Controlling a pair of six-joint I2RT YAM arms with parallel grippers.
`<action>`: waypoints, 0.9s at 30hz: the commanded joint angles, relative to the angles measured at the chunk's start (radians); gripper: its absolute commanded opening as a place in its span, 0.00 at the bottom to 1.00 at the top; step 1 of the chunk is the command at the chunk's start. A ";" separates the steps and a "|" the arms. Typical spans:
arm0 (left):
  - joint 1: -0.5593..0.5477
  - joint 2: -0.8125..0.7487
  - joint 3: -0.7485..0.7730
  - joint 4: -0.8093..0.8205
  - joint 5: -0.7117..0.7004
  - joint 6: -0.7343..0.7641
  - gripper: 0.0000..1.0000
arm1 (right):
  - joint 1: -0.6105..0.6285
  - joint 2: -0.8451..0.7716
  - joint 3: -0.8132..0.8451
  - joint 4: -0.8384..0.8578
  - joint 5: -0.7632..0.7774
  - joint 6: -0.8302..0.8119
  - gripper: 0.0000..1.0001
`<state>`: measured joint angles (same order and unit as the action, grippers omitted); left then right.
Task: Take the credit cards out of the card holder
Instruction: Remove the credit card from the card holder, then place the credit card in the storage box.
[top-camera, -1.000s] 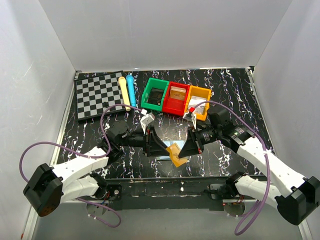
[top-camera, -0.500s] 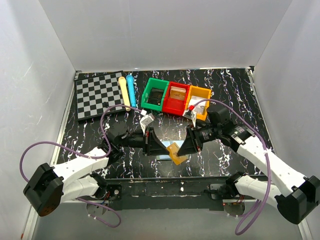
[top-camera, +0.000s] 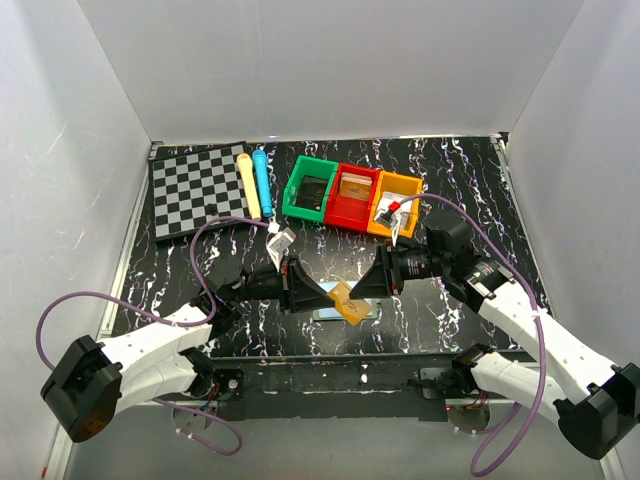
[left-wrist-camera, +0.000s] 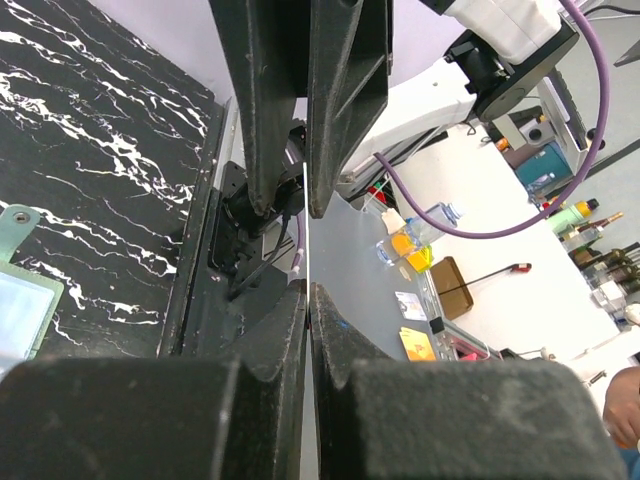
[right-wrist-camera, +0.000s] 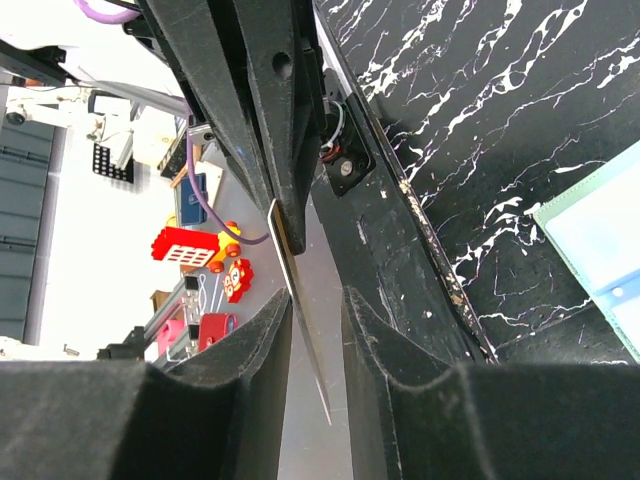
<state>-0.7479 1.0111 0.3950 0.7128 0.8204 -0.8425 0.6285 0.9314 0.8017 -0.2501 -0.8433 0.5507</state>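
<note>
The tan-orange credit card (top-camera: 347, 303) hangs well above the card holder (top-camera: 362, 311), a pale blue sleeve lying flat near the table's front edge. My left gripper (top-camera: 322, 297) is shut on the card's left side. In the left wrist view the left gripper (left-wrist-camera: 308, 290) pinches the card edge-on (left-wrist-camera: 307, 230). My right gripper (top-camera: 372, 285) stands open at the card's right end. In the right wrist view the card (right-wrist-camera: 300, 310) sits loose between the fingers of the right gripper (right-wrist-camera: 315, 300), with gaps on both sides. The holder shows at the frame edges (left-wrist-camera: 15, 300) (right-wrist-camera: 600, 250).
Green (top-camera: 310, 187), red (top-camera: 352, 196) and orange (top-camera: 395, 203) bins stand in a row at the back. A checkerboard (top-camera: 195, 190) lies back left, with a yellow stick (top-camera: 245, 185) and a blue stick (top-camera: 262, 180) beside it. Purple cables loop over both arms.
The left gripper closed on the card. The right gripper, shut on the card a second ago, opened and rose a little. The card rose slightly.
</note>
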 joint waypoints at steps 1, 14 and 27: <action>0.004 -0.019 -0.028 0.059 -0.020 -0.023 0.00 | -0.007 -0.011 -0.007 0.064 -0.007 0.015 0.34; 0.007 -0.034 -0.038 0.043 -0.033 -0.020 0.00 | -0.043 -0.036 -0.006 0.023 -0.034 -0.006 0.32; 0.010 -0.028 -0.027 0.037 -0.044 -0.020 0.00 | -0.043 -0.040 -0.016 0.020 -0.080 -0.012 0.26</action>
<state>-0.7467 1.0000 0.3672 0.7414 0.7925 -0.8650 0.5892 0.9066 0.7876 -0.2390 -0.8829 0.5468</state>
